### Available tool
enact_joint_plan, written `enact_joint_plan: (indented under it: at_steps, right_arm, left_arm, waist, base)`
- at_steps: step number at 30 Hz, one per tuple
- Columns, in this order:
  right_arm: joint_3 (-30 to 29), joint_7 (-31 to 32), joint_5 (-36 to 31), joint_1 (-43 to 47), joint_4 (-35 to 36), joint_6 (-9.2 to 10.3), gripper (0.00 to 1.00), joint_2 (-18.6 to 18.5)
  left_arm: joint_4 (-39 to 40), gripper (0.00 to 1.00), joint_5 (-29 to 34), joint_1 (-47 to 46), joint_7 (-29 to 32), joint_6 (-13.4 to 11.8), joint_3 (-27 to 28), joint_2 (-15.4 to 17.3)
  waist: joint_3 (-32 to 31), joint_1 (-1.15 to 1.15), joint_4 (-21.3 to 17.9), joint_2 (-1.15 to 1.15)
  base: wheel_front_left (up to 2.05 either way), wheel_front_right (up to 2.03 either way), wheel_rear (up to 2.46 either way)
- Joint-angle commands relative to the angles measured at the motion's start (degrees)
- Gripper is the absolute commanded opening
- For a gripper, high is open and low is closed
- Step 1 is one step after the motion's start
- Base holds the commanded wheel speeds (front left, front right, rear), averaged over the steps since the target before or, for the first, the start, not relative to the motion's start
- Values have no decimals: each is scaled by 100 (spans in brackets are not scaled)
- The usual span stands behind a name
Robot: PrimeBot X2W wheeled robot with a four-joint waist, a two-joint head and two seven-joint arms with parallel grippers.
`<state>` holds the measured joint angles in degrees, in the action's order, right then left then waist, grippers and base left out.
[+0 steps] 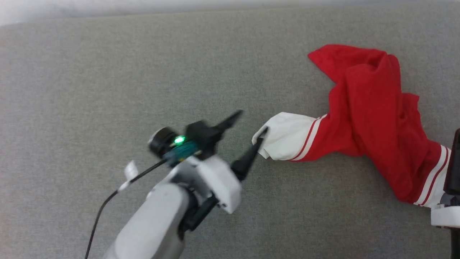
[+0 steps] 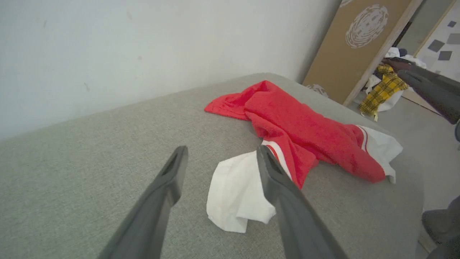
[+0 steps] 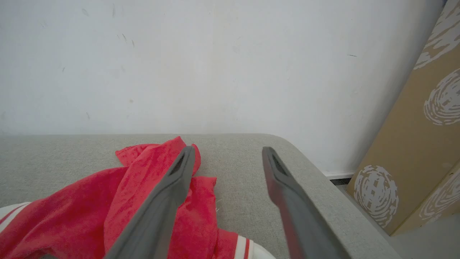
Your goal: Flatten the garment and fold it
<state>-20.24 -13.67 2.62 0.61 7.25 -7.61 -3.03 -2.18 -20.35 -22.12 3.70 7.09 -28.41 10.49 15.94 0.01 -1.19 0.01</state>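
Broadly, the grey cloth-covered bench (image 1: 107, 72) takes up nearly the whole head view. The garment (image 1: 373, 118) lies crumpled on it at the right of the frame, a twisted red heap running from the upper right down to the lower right edge. It is not yet flat, and no lettering shows. One white sleeve (image 1: 287, 136) sticks out toward the frame's centre. A second sleeve (image 1: 436, 180) sits at the lower right edge, and both are edged in red-and-white stripes.

The left hand (image 1: 251, 124) reaches in from the lower left with its jaws wide and nothing held; its lower finger ends right at the edge of the white sleeve. The right hand (image 3: 229, 151) also stands wide and empty, and in its own wrist view its fingers hang over the red cloth.

The garment looks light and limp. It will likely sag, bunch and drag on the cloth surface rather than slide as a sheet. The two sleeve ends or the shoulder seams seem the best holds, one per hand, drawn apart to spread it.

The head view alone gives both sleeves and the heap's place on the bench. The left wrist view shows the white sleeve doubled over on itself under the fingers. Beyond the bench, at the upper right of that view, are a leaning cardboard panel (image 2: 359, 43) and a yellow plaid cloth (image 2: 382, 90). The right wrist view shows the bench's rounded far corner against a white wall (image 3: 215, 64).
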Motion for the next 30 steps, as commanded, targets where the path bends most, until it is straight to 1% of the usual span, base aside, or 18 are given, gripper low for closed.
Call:
enact_joint_plan:
  at_steps: [1, 4, 7, 9, 10, 13, 17, 18, 19, 20, 22, 25, 27, 30]
  right_arm:
    - [45, -29, 47, -123, -10, 12, 100, 15]
    - [103, -49, 79, -226, -103, 12, 100, 15]
    - [162, -69, 128, -300, -151, 12, 100, 15]
    - [183, -81, 164, -330, -166, 12, 100, 15]
    - [183, -81, 164, -330, -166, 12, 100, 15]
    - [185, -97, 216, -353, -208, 12, 100, 15]
    - [193, -114, 272, -373, -282, 12, 100, 15]
    - [197, -117, 281, -377, -299, 12, 100, 15]
    - [198, -120, 291, -382, -317, 12, 100, 15]
    - [195, -122, 299, -392, -341, 12, 100, 15]
    - [170, -126, 302, -394, -377, 12, 100, 15]
    - [146, -129, 276, -358, -385, 12, 100, 15]
    - [139, -130, 249, -332, -388, 12, 100, 15]
    - [131, -131, 199, -278, -388, 12, 100, 15]
  left_arm:
    - [-200, 100, -164, -421, 435, 39, -381, 33]
    - [-556, 100, -340, -871, 1048, 39, -880, 90]
    - [-968, 100, -301, -1203, 1528, 39, -1198, 204]
    - [-1212, 100, -173, -1385, 1689, 39, -1329, 280]
    - [-1212, 100, -173, -1385, 1689, 39, -1329, 280]
    - [-1553, 100, -43, -1551, 1862, 15, -1407, 337]
    - [-1950, 100, -33, -1614, 2302, 13, -1616, 404]
    - [-2009, 91, -75, -1611, 2415, 18, -1689, 419]
    - [-2027, 28, -110, -1617, 2441, 22, -1738, 428]
    - [-2031, 0, -153, -1617, 2421, 25, -1768, 428]
    - [-2031, 0, -278, -1590, 2383, 30, -1816, 407]
    - [-1951, 0, -421, -1589, 2124, -1, -1704, 347]
    - [-1822, 0, -504, -1569, 1848, -151, -1519, 290]
    - [-1500, 0, -667, -1461, 1378, -496, -1127, 222]
  waist:
    - [208, -1, -105, -1]
    - [356, -1, -209, -1]
    - [494, -1, -343, -1]
    - [575, -1, -429, -1]
    - [575, -1, -429, -1]
    - [672, -1, -533, -1]
    - [728, -1, -608, -1]
    - [727, -1, -618, -1]
    - [722, -1, -622, -1]
    - [712, -1, -620, -1]
    - [653, -1, -575, -1]
    - [525, -1, -451, -1]
    - [408, -1, -348, -1]
    - [216, -1, -165, -1]
  base:
    - [0, 0, 0]
    - [0, 0, 0]
    - [0, 0, 0]
    - [0, 0, 0]
    - [0, 0, 0]
    - [0, 0, 0]
    - [0, 0, 0]
    - [0, 0, 0]
    - [0, 0, 0]
    - [0, 0, 0]
    - [0, 0, 0]
    - [0, 0, 0]
    - [0, 0, 0]
    - [0, 0, 0]
